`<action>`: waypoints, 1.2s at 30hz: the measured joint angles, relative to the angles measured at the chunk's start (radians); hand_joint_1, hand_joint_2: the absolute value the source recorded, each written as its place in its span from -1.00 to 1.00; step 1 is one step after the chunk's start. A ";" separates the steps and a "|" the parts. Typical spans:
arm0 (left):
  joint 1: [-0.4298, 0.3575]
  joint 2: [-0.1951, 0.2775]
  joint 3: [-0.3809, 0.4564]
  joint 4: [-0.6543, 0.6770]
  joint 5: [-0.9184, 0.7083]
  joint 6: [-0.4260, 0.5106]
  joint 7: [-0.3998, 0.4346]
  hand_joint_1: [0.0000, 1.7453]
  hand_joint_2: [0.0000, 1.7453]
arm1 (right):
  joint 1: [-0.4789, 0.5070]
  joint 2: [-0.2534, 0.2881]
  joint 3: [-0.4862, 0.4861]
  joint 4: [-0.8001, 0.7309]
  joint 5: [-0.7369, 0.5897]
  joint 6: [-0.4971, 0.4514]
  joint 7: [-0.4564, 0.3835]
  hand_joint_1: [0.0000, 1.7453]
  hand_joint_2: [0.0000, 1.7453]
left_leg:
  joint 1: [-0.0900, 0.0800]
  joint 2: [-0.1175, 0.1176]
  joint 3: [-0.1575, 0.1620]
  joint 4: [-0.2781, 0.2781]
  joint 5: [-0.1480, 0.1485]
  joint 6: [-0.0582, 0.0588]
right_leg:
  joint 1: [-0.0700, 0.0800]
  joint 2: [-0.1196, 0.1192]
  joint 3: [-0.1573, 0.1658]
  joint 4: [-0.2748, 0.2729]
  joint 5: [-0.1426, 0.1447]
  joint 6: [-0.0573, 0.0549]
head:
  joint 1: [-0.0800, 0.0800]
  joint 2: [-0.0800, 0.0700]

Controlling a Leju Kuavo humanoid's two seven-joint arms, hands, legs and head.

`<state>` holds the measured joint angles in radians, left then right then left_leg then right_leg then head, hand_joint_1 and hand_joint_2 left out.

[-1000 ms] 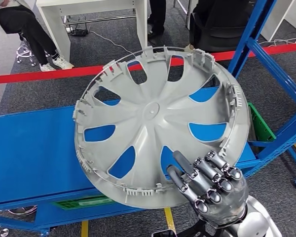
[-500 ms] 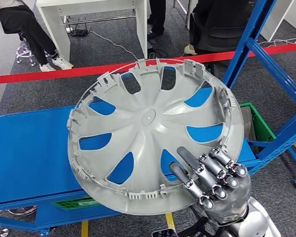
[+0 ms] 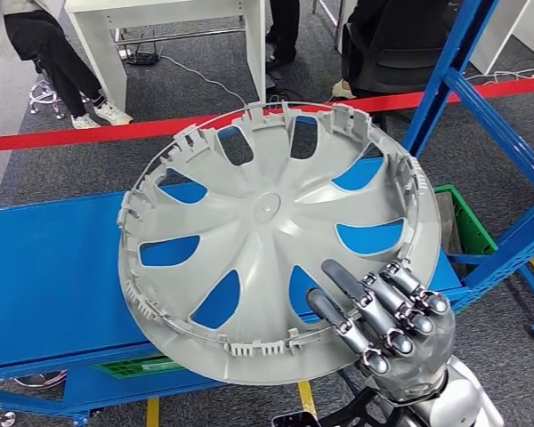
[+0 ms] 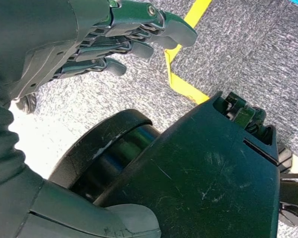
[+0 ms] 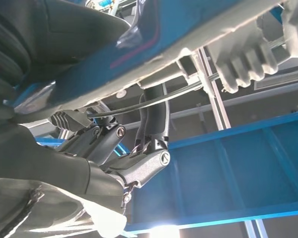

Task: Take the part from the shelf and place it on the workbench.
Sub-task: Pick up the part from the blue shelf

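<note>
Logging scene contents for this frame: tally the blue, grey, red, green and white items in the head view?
Blue: 2, workbench, shelf frame
Grey: 1, hubcap, held by the right hand
Red: 1, barrier tape
Green: 2, crates
White: 1, desk
Total: 7

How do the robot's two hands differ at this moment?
The right hand grips the rim of the grey wheel cover, raised over the blue workbench; the left hand holds nothing and hangs over grey carpet. The right hand's fingers press on the cover; the left hand's lie loosely extended. Both have dark jointed fingers.
</note>
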<state>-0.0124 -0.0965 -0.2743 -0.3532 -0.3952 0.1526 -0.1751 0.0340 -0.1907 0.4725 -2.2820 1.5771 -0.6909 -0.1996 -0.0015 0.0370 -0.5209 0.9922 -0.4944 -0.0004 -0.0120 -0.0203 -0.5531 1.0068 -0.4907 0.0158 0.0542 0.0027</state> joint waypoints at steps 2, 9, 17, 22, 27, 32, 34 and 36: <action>0.000 0.000 0.000 0.000 0.000 0.000 0.000 -1.00 1.00 | 0.000 0.000 0.000 0.000 0.000 0.000 0.000 1.00 1.00 | 0.000 0.000 0.000 0.000 0.000 0.000 | 0.000 0.000 0.000 0.000 0.000 0.000 | 0.000 0.000; 0.000 0.000 0.000 0.000 0.000 0.000 0.000 -1.00 1.00 | -0.001 0.000 0.001 0.000 0.000 0.000 0.001 1.00 1.00 | 0.000 0.000 0.000 0.000 0.000 0.000 | 0.000 0.000 0.000 0.000 0.000 0.000 | 0.000 0.000; 0.000 0.000 0.000 0.000 0.000 0.002 0.008 -1.00 1.00 | -0.001 0.000 0.002 0.000 0.000 0.000 0.002 1.00 1.00 | 0.000 0.000 0.000 0.001 0.000 0.000 | -0.001 0.000 0.000 0.000 0.000 0.000 | 0.000 0.000; -0.001 0.000 0.001 0.000 0.008 0.003 0.019 -1.00 1.00 | -0.001 0.000 0.004 0.000 0.000 0.000 0.009 1.00 1.00 | -0.002 0.000 -0.002 0.005 -0.002 0.003 | -0.003 0.000 0.000 -0.001 0.001 0.002 | 0.000 0.000; -0.001 0.001 0.005 0.000 0.010 0.003 0.025 -1.00 1.00 | -0.001 0.000 0.006 0.000 0.000 0.000 0.013 1.00 1.00 | -0.004 0.000 -0.007 0.014 -0.005 0.012 | -0.005 -0.001 0.000 -0.002 0.005 0.009 | 0.000 0.000; -0.005 0.000 0.006 0.000 0.009 0.003 0.035 -1.00 1.00 | -0.001 0.000 0.007 0.000 0.000 0.000 0.020 1.00 1.00 | 0.003 0.003 -0.007 -0.017 0.026 0.039 | -0.008 0.009 -0.032 0.064 -0.053 0.025 | 0.003 0.000; -0.005 -0.001 0.006 0.000 0.009 0.003 0.037 -1.00 1.00 | -0.001 0.000 0.007 0.000 -0.001 0.000 0.023 1.00 1.00 | 0.003 0.003 -0.015 -0.016 0.030 0.043 | -0.008 0.015 -0.083 0.194 -0.119 0.029 | 0.004 0.000; -0.005 -0.001 0.006 0.000 0.008 0.003 0.040 -1.00 1.00 | 0.000 0.000 0.008 0.001 -0.001 0.000 0.026 1.00 1.00 | 0.003 0.003 -0.022 -0.010 0.032 0.042 | -0.010 0.016 -0.109 0.269 -0.134 0.035 | 0.004 0.000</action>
<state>-0.0174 -0.0979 -0.2681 -0.3532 -0.3872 0.1560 -0.1355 0.0336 -0.1907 0.4801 -2.2809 1.5764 -0.6909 -0.1739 0.0018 0.0402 -0.5434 0.9823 -0.4624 0.0416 -0.0219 -0.0039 -0.6619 1.2755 -0.6243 0.0511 0.0585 0.0027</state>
